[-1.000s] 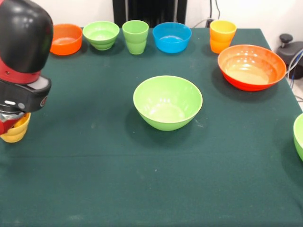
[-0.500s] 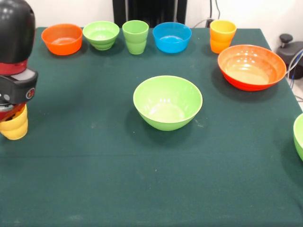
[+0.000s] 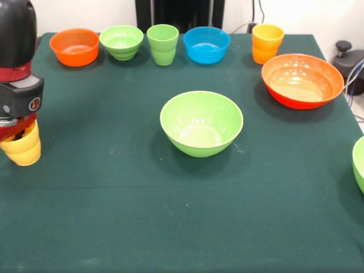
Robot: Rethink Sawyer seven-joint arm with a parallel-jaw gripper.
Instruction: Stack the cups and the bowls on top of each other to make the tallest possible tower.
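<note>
At the far left my gripper reaches down into the rim of a yellow cup and is shut on it. The cup hangs slightly tilted, and the arm's black and red body hides the fingers. A large light green bowl sits upright mid-table. Along the back row stand a small orange bowl, a small light green bowl, a light green cup, a blue bowl and an orange-yellow cup. A large orange-red bowl rests at the right.
Part of another light green bowl shows at the right edge. A black device with cables stands off the table's right side. The dark green cloth covers the table.
The arm has drawn back toward the left. The yellow cup has risen with the gripper, shifted a little to the right and tilted.
</note>
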